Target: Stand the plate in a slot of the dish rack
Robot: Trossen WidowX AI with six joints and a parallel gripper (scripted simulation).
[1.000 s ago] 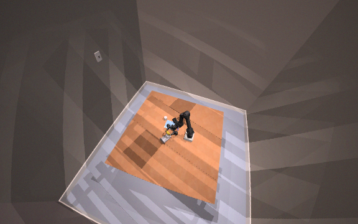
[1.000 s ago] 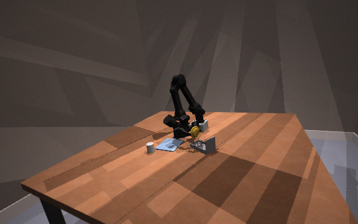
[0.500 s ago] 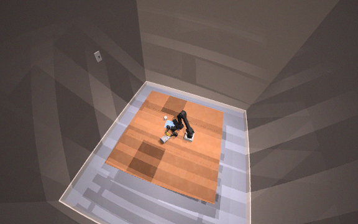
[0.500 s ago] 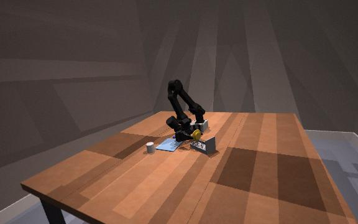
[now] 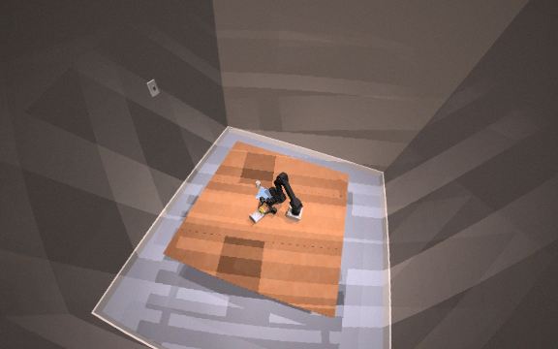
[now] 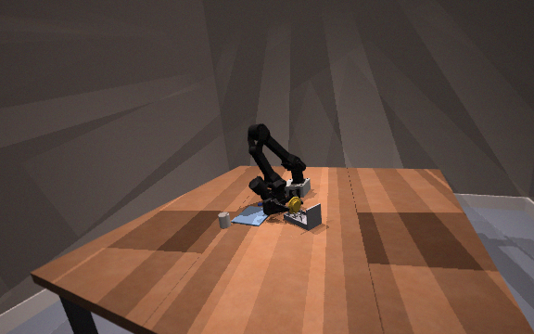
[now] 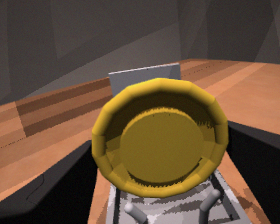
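Observation:
The yellow round plate (image 5: 262,210) (image 6: 295,205) (image 7: 161,145) is held on edge, its round face toward the wrist camera. My gripper (image 7: 158,137) is shut on the plate, with one dark finger at its left rim and one at its right rim. The grey dish rack (image 5: 256,217) (image 6: 313,216) (image 7: 145,73) stands on the table, with a tall end wall behind the plate in the wrist view. Two of its rail pegs show below the plate, on the near side. The plate is over the rack; whether its lower rim touches the rack or sits between rails is hidden.
A light blue square mat (image 5: 263,193) (image 6: 249,216) lies beside the rack, partly under the arm. A small whitish cylinder (image 5: 258,183) (image 6: 224,220) stands just past the mat. A small blue thing (image 6: 260,204) shows behind the mat. The arm's base (image 5: 294,213) (image 6: 300,186) stands behind the rack.

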